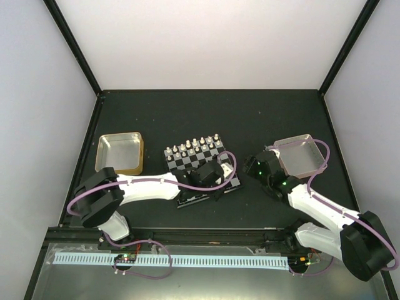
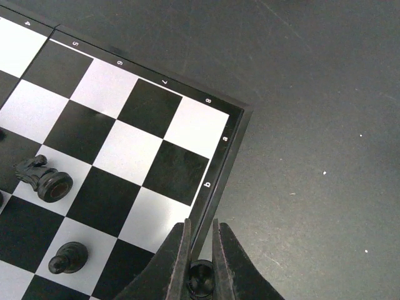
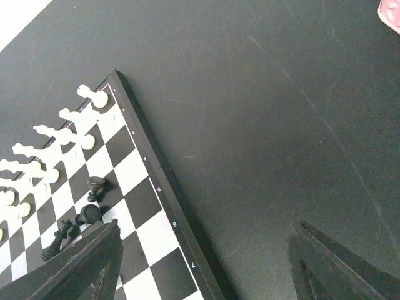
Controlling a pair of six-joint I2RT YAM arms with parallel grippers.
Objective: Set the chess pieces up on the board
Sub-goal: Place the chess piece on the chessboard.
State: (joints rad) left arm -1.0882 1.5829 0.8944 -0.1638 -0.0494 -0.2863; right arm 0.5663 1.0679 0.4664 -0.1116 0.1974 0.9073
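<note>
Left gripper [image 2: 201, 232]: pressed together on a small black piece [image 2: 201, 279], pinched low between the fingers; it hangs right over the corner rim by the letters a and b
Black piece: only its rounded top shows, so which kind it is I can't tell
Step in hand: looks like the carry-in to a corner-side square; come inward off the rim, centre over one square, lower straight with the base flat, then part the fingers just enough to let go
Board [image 2: 226, 156]: the squares beside this corner are bare, so there's room to set down
Neighbours: a black pawn [image 2: 69, 257] sits to the left; a black knight [image 2: 44, 178] lies on its side further in; keep the fingers from sweeping either
Right gripper [image 3: 205, 250]: spread wide, holding nothing, over dark table [image 3: 281, 125] just off the board's right edge; open ground there
Far edge: white pieces [image 1: 194, 147] lined up in a row; leave them be
Beyond: left tray [image 1: 120, 152] and right tray [image 1: 300, 155] flank the board, well apart from the corner
</note>
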